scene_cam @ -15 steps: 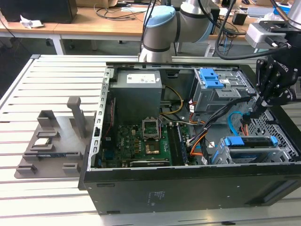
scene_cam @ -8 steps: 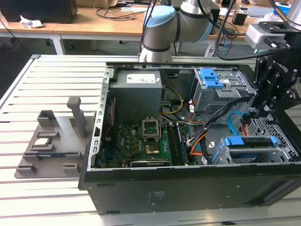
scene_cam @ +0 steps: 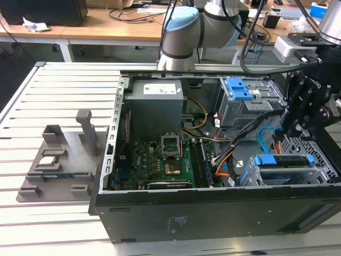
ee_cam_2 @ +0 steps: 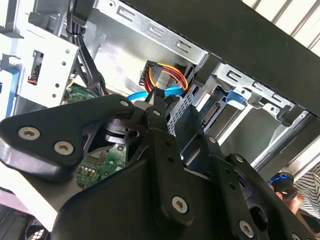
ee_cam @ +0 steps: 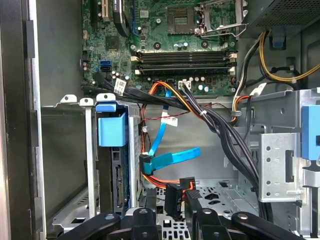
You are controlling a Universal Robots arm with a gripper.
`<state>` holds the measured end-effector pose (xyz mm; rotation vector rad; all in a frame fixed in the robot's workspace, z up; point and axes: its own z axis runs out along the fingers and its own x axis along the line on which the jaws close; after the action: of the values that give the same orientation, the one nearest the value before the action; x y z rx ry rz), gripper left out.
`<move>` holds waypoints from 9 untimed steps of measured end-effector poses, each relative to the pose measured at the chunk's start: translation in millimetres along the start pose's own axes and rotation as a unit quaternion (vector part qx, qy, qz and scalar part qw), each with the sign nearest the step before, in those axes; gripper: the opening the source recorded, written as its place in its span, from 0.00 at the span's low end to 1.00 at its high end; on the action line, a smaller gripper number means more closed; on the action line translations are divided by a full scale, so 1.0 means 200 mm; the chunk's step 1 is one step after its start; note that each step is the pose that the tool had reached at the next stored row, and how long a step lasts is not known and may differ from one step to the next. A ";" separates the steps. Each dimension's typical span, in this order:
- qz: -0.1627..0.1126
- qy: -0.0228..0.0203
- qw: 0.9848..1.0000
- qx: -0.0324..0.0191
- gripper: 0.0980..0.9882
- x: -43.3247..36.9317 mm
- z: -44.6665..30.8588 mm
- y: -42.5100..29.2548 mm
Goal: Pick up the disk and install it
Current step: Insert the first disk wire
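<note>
Hovering of gripper (scene_cam: 287, 130) inside open computer case (scene_cam: 213, 218) at the exterior view's right, just above drive cage (scene_cam: 319, 176), arm reaching in from behind the case. Cannot tell gripper state, apart or together, from any view. Found the disk (scene_cam: 282, 162) seated in that cage, stood on edge, blue rails against the cage walls, likely so as to slide in and lock without screws. Noted in the first wrist view the disk (ee_cam: 119, 182) with its connector edge facing the case interior, near a loose blue data cable (ee_cam: 175, 157) and a black power plug (ee_cam: 175, 192), neither visibly plugged in. Case lying on its side on slatted counter (scene_cam: 64, 90), presumably for top-down access.
</note>
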<state>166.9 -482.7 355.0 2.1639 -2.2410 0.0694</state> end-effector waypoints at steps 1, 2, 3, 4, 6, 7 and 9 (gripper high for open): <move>0.000 0.000 1.000 0.000 0.30 0.000 0.000 0.000; 0.000 0.001 1.000 0.000 0.30 0.000 -0.001 0.000; 0.000 0.001 1.000 0.000 0.30 0.000 0.000 0.000; 0.000 0.001 1.000 0.000 0.30 0.000 0.000 0.000; 0.000 0.001 1.000 0.000 0.28 0.000 0.000 0.000; 0.000 0.001 1.000 0.000 0.21 0.000 0.000 0.000; 0.000 0.001 1.000 0.000 0.08 0.000 0.000 0.000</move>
<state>166.8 -482.7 355.0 2.1633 -2.2404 0.0706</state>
